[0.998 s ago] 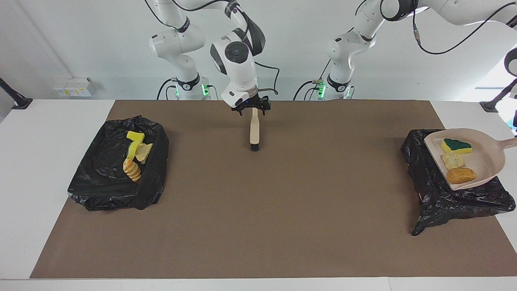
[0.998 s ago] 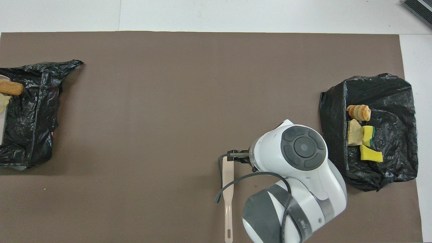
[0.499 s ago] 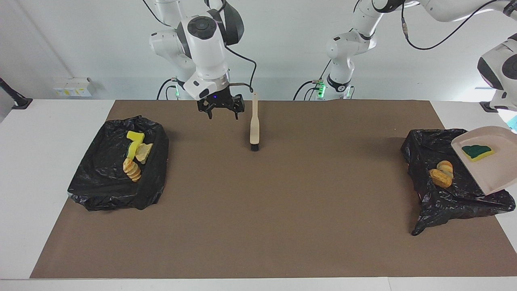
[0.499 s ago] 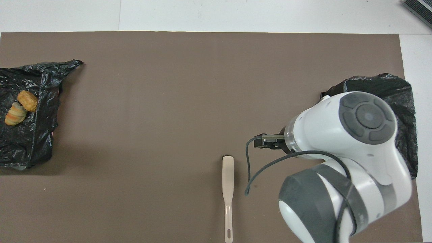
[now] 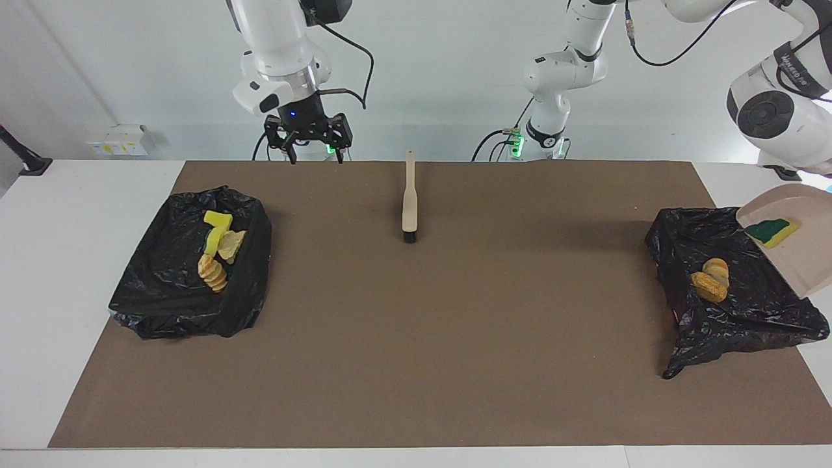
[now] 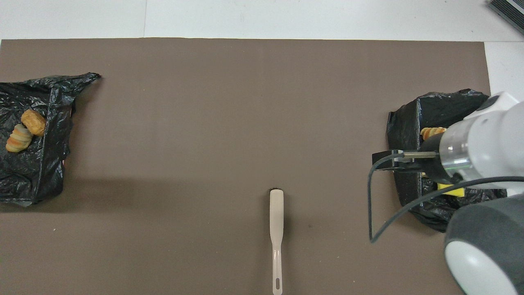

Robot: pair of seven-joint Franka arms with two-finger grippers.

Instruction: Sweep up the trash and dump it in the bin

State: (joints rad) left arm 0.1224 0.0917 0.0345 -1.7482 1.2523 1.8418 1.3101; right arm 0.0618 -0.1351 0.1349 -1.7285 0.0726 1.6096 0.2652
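right gripper [image 5: 313,138]: we see it empty, fingers spread wide, hanging high up by the inner edge of the bin at the right arm's end. A second ago it was well above the brush's bristle end; now it is up and well apart from it.
brush [image 5: 409,207]: we see it lying free on the mat midway along the table, bristles pointing away from the robots, same spot as a second ago.
left gripper: out of frame in both views; we take it as clamped on the dustpan [image 5: 796,250] handle, since the pan hangs tilted in the air, but the handle is cut off by the frame edge.
dustpan: we see it tipped far steeper than a second ago, over the bin [image 5: 728,305] at the left arm's end.
trash, left arm's end: two tan bread chunks [image 5: 711,281] now lie in that bin; a second ago they sat in the pan. One green-topped sponge [image 5: 772,231] is still in the pan.
trash, right arm's end: four scraps [image 5: 218,250] in the second bin [image 5: 175,292], unmoved.
hidden: in the overhead view the right arm covers most of those four scraps, and the dustpan falls outside it.
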